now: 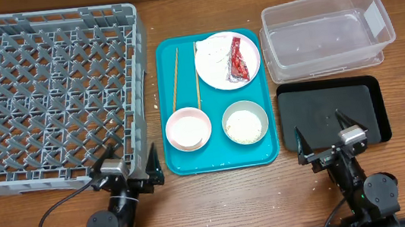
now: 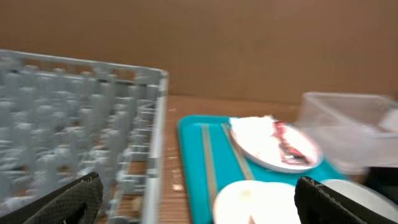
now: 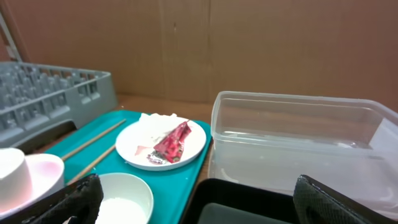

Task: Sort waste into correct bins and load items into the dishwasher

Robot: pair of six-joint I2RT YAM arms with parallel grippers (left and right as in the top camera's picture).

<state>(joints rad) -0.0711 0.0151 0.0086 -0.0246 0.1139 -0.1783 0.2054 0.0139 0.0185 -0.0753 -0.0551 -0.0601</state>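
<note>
**Opening stage of the sorting and loading task.** Nothing is judged to be sorted or loaded yet. The grey dish rack [image 1: 51,92] is seen without dishes, and no waste is seen in the clear plastic tub [image 1: 327,30] or the black tray [image 1: 332,106].

All task items are gathered on the teal tray [image 1: 222,155], which is set on the tabletop between rack and bins:

- The red foil wrapper [image 1: 238,57] and the crumpled napkin [image 1: 213,49] are laid on the white plate [image 1: 217,73].
- Rice grains [image 1: 245,128] are held in the pale green bowl [image 1: 225,118].
- A white cup [image 1: 188,130] appears to be set inside the pink bowl [image 1: 170,122].
- Two chopsticks [image 1: 175,78] are laid side by side, just left of the plate.

The left end effector [image 1: 128,162] is spread wide by the near right corner of the rack. The right end effector [image 1: 324,135] is spread wide over the near edge of the black tray. Nothing is gripped or touched by either.

The next move is judged to call for a reach to the plate, most readily by the right arm. There the wrapper must be pinched apart from the napkin beside it, without the plate being dragged, and then carried to one of the bins.
</note>
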